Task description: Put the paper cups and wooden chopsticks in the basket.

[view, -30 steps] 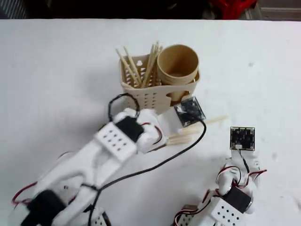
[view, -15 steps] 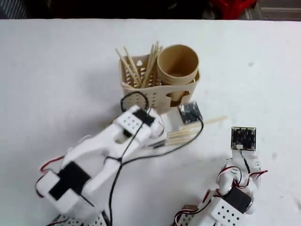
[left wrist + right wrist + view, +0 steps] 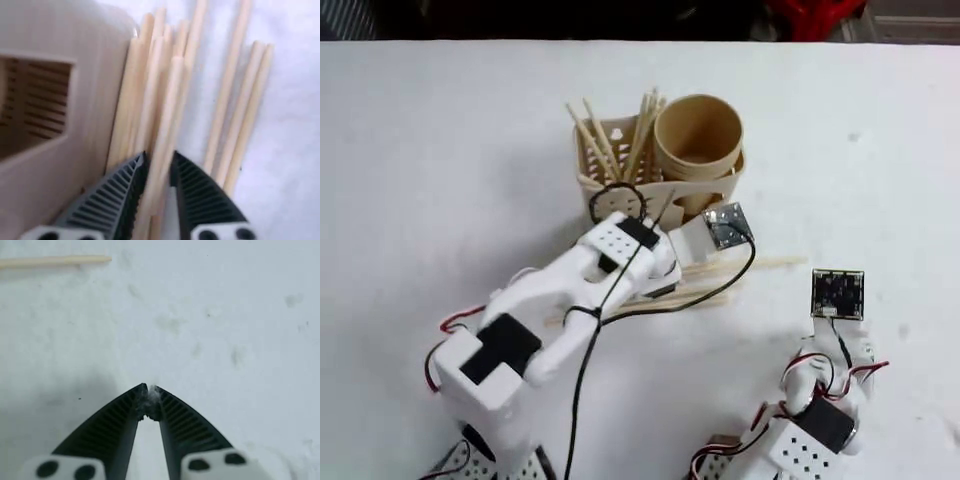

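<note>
1. The left arm (image 3: 570, 300) runs from the near-left edge of the counter (image 3: 420, 150) diagonally towards the middle, with its links stretched out low.
2. Its wrist is tipped forward and down at the far end of that reach.
3. The left hand (image 3: 159, 161) has its two black ribbed fingers (image 3: 125, 195) drawn almost together, pinching a few wooden chopsticks (image 3: 165, 100) between the tips.
4. The right arm (image 3: 815, 425) sits folded up at the near-right edge, well apart from the left arm.
5. The right hand (image 3: 149, 392) points down at the counter, low above it, with its fingers closed tip to tip.
</note>
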Controlling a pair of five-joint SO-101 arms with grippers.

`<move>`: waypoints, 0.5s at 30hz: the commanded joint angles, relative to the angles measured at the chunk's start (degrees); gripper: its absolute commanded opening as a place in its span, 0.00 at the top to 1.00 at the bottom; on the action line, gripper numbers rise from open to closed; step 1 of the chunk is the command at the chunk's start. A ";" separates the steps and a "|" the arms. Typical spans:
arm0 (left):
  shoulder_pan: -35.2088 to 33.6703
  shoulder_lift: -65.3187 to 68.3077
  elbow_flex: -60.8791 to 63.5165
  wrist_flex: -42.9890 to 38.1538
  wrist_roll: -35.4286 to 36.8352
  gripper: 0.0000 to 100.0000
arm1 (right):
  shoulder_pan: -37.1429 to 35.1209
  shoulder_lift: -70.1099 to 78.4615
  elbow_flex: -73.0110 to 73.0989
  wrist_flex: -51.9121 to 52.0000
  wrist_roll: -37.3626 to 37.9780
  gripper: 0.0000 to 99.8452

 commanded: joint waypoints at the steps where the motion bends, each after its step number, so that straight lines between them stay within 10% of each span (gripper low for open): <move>1: -1.01 -0.66 -2.46 2.20 0.00 0.98 | 0.40 0.48 0.44 -0.92 0.35 0.98; 15: -0.84 -20.97 5.45 18.20 -0.53 0.98 | 0.22 0.48 0.44 -1.01 0.35 0.98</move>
